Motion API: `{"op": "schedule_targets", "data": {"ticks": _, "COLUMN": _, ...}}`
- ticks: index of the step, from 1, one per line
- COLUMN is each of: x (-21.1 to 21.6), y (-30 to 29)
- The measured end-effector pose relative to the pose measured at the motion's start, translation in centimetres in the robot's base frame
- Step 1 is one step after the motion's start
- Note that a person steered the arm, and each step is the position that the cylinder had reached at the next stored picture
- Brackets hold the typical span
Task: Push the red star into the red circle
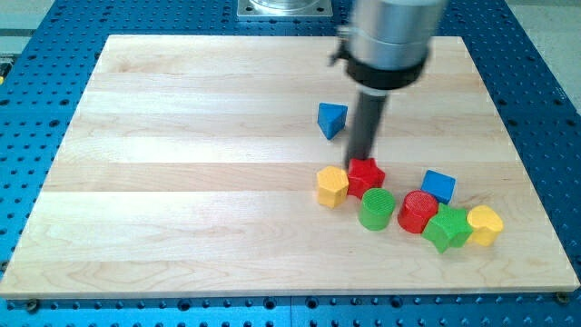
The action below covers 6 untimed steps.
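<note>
Eight blocks lie on the wooden worktop [182,136]: two red, two blue, two yellow and two green. My tip [360,162] touches the top edge of the red star [366,176], which sits between the yellow hexagon [332,186] on its left and the green cylinder [376,209] just below; the red circle [418,211] lies to the right, apart from the star, beside the green star [448,227], yellow heart [486,224] and blue cube [438,186]. A blue triangle [331,119] stands alone above, and there are no jaws here, only the rod.

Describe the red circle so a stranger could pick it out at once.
Start at the wooden board and go to the cluster of blocks near the view's bottom right. The red circle sits there between the green circle and the green star. Unlike the red star by my tip, it is round.
</note>
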State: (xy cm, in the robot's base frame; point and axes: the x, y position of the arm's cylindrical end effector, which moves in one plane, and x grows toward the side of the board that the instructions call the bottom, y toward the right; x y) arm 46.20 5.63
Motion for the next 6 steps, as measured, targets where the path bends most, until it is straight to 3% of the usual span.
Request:
{"op": "schedule_targets", "data": {"ticks": 1, "x": 3.0, "y": -6.1}}
{"op": "schedule_targets", "data": {"ticks": 2, "x": 4.4, "y": -6.3}}
{"op": "schedule_targets", "data": {"ticks": 3, "x": 4.9, "y": -1.0}}
{"op": "schedule_targets", "data": {"ticks": 4, "x": 4.5, "y": -2.1}}
{"op": "schedule_targets", "data": {"ticks": 5, "x": 1.5, "y": -3.6}}
{"op": "schedule_targets", "data": {"ticks": 6, "x": 0.4, "y": 2.3}}
